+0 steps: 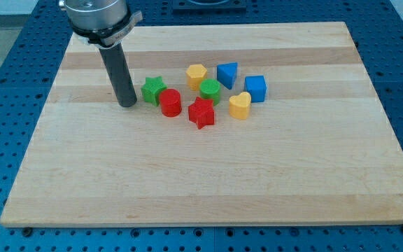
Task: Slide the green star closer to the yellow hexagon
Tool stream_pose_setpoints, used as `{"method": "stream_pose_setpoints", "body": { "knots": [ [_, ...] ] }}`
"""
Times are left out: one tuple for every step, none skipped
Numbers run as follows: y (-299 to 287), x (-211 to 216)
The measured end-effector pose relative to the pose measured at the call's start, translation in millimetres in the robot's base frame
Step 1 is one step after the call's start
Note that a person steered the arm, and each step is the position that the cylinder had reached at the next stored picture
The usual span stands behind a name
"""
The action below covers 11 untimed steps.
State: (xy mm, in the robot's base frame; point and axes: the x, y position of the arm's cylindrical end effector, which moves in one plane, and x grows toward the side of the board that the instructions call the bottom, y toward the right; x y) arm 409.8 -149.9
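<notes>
The green star [153, 89] lies left of the middle of the wooden board. The yellow hexagon [196, 74] lies up and to the right of it, a short gap away. My tip [127, 103] rests on the board just left of the green star, a small gap apart, slightly below its level. The dark rod rises from it to the arm's head at the view's top left.
A red cylinder [170, 103] touches the green star's lower right. A green cylinder [210, 91], red star [201, 113], yellow heart [240, 106], blue triangular block [227, 73] and blue cube [255, 88] cluster to the right. The board [208, 182] lies on a blue perforated table.
</notes>
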Motion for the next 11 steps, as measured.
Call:
{"method": "stream_pose_setpoints", "body": {
  "knots": [
    [3, 0],
    [6, -1],
    [10, -4],
    [19, -11],
    [24, -17],
    [28, -18],
    [34, -18],
    [40, -19],
    [42, -22],
    [40, -22],
    [23, -25]
  ]
}}
